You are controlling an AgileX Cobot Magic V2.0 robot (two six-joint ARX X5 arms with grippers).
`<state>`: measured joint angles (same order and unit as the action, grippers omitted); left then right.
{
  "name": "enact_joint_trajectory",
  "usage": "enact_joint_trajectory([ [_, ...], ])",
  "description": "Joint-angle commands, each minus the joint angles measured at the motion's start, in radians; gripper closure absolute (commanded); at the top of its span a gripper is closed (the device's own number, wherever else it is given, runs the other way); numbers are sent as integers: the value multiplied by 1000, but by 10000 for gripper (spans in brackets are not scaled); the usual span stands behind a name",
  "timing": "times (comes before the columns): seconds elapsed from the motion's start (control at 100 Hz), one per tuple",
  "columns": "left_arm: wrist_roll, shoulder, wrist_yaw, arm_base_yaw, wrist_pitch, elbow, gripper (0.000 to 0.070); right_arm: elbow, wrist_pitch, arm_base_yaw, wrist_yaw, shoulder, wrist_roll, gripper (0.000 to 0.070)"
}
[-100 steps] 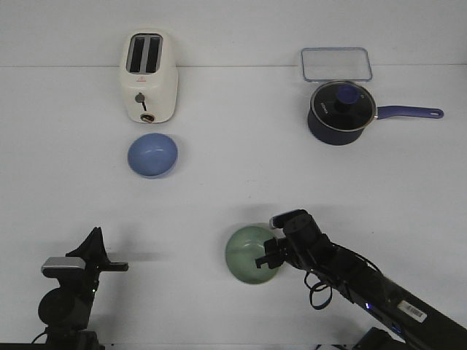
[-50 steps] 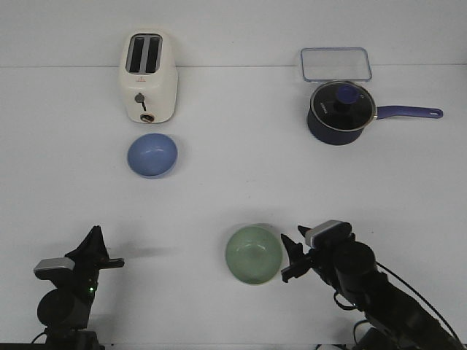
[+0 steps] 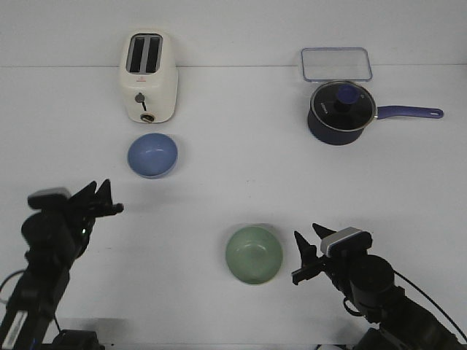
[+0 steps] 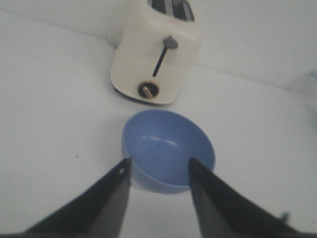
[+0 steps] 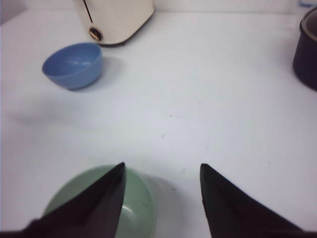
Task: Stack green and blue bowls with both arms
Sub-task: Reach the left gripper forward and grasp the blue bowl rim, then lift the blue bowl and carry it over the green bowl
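The blue bowl [image 3: 152, 154] sits upright on the white table just in front of the toaster; it also shows in the left wrist view [image 4: 168, 149] and the right wrist view [image 5: 73, 65]. The green bowl [image 3: 253, 254] sits upright near the table's front middle; it also shows in the right wrist view [image 5: 133, 208]. My left gripper [image 3: 108, 199] is open and empty, short of the blue bowl, to its front left. In the left wrist view [image 4: 159, 168] the bowl lies just beyond the fingertips. My right gripper [image 3: 306, 255] is open and empty, just right of the green bowl [image 5: 162, 171].
A cream toaster [image 3: 148, 76] stands at the back left. A dark navy saucepan [image 3: 341, 112] with a glass lid and long handle stands at the back right, with a clear lidded container [image 3: 336, 64] behind it.
My right gripper has let go of the green bowl and drawn back to its right. My left arm has risen and swung forward toward the blue bowl. The bowls have not moved.
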<state>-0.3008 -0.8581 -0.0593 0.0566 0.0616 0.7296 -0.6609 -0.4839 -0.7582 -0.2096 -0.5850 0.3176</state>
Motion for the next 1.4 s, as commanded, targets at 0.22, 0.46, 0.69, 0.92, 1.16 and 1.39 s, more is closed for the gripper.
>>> enact_joint_trajectory([
  [0.22, 32, -621, -21, 1, 175, 398, 277, -6, 11, -9, 0, -74, -10, 383],
  [0.46, 48, -883, -18, 0, 198, 547, 279, -6, 11, -10, 0, -84, -9, 383],
  [0.69, 48, -953, -16, 0, 183, 575, 605, -6, 12, -10, -1, -84, -9, 383],
  [0.92, 60, -924, -16, 0, 208, 577, 689, -6, 12, -10, -1, -84, -9, 383],
  [1.16, 107, -678, -77, 37, 291, 576, 690, -6, 12, -10, -1, -82, -9, 383],
  [1.39, 98, -437, -163, 189, 345, 510, 690, -6, 12, -10, -2, -82, -12, 383],
])
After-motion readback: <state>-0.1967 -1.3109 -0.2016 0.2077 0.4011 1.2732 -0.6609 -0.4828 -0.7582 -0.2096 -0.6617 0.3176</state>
